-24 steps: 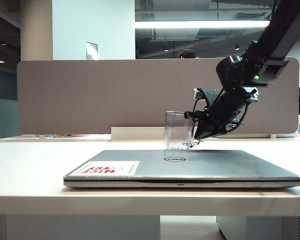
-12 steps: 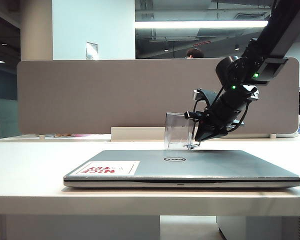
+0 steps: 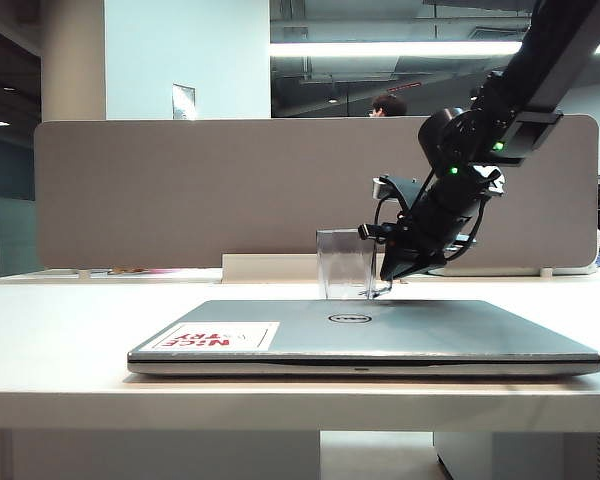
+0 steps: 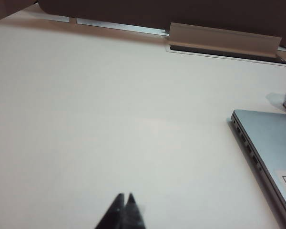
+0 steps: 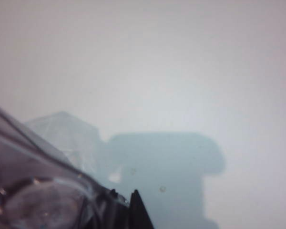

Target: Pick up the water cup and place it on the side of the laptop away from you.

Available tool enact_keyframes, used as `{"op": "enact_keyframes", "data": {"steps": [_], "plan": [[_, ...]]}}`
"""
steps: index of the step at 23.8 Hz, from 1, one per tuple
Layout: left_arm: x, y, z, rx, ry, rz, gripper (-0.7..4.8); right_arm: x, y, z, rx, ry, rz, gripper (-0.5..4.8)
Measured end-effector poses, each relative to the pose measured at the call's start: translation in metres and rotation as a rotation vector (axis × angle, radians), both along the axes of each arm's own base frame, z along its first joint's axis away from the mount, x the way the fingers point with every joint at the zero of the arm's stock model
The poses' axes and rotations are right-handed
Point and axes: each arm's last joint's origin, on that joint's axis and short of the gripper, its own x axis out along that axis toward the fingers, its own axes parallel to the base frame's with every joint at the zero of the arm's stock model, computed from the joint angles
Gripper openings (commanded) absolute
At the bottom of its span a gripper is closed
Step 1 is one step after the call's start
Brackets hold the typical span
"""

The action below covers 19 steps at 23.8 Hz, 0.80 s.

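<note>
Water cup beside right gripper

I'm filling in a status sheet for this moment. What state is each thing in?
Cup: upright, behind the laptop, its handle at the right end effector.
Laptop: lid shut, flat on the table.
Right end effector: at the cup's handle; grip or release unclear.
Left end effector: shut, empty, above bare table beside the laptop.
</note>
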Motion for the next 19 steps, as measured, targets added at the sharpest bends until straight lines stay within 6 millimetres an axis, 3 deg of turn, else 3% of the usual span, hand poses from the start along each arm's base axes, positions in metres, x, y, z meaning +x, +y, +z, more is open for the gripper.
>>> {"op": "enact_keyframes", "data": {"steps": [2,4,10,12,15,19], "plan": [[0.000,0.000,0.000,0.000,0.000,0.000,-0.06,0.000,0.000,0.001,0.001,-0.003,0.000,0.71],[0.000,0.000,0.000,0.000,0.000,0.000,-0.06,0.001,-0.001,0.002,-0.001,-0.004,-0.003,1.18],[0.000,0.000,0.000,0.000,0.000,0.000,-0.05,-0.001,-0.002,0.002,-0.007,0.025,-0.004,1.31],[0.000,0.000,0.000,0.000,0.000,0.000,-0.05,-0.003,-0.002,0.006,-0.010,0.035,-0.004,1.81],[0.000,0.000,0.000,0.000,0.001,0.000,-0.06,-0.008,-0.004,0.021,-0.011,0.039,-0.004,1.85],[0.000,0.000,0.000,0.000,0.001,0.000,-0.06,-0.016,-0.006,0.020,-0.033,0.129,-0.004,1.84]]}}
